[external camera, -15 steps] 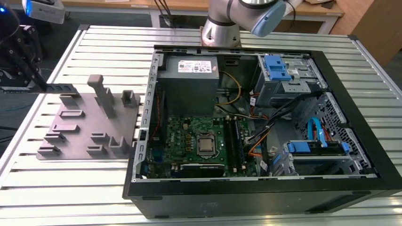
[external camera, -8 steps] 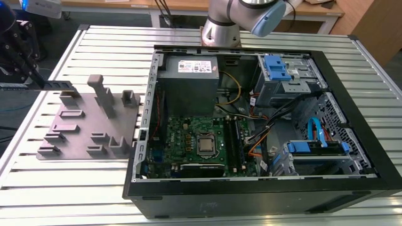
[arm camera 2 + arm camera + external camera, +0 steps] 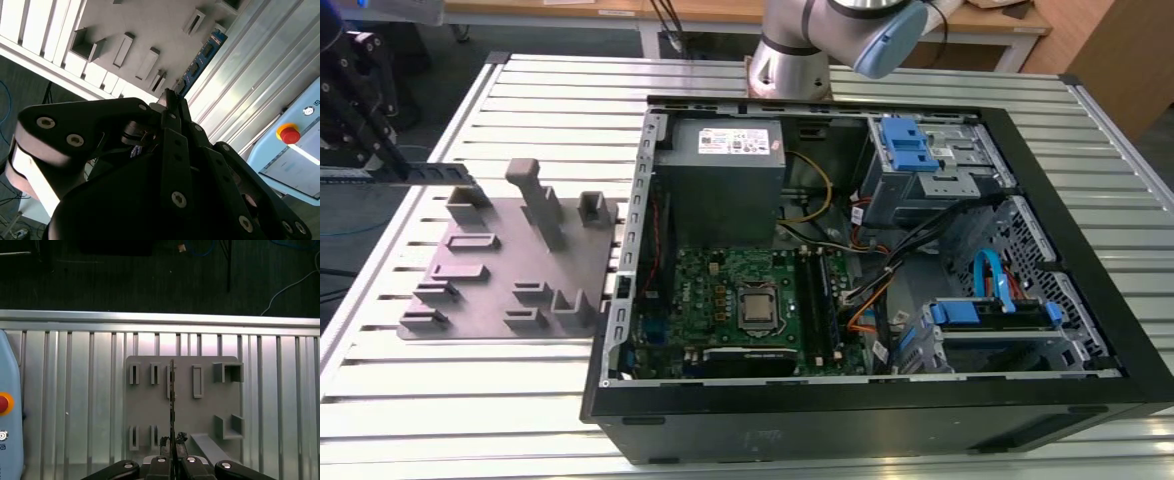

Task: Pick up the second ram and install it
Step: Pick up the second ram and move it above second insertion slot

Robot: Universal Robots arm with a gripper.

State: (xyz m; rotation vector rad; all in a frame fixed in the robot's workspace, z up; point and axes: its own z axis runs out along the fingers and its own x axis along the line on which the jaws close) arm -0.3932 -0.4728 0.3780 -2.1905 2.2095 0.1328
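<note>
Evidently the hand (image 3: 172, 442) was clamped on one end of the memory stick (image 3: 172, 390), seen edge-on over the grey holder block (image 3: 150, 410) on the worktop (image 3: 75, 405). Its gripped end was hidden, and contact with the block was unclear.

Ram (image 3: 440, 172) by holder block (image 3: 507, 270), exterior view's left of PC case (image 3: 854, 420).
</note>
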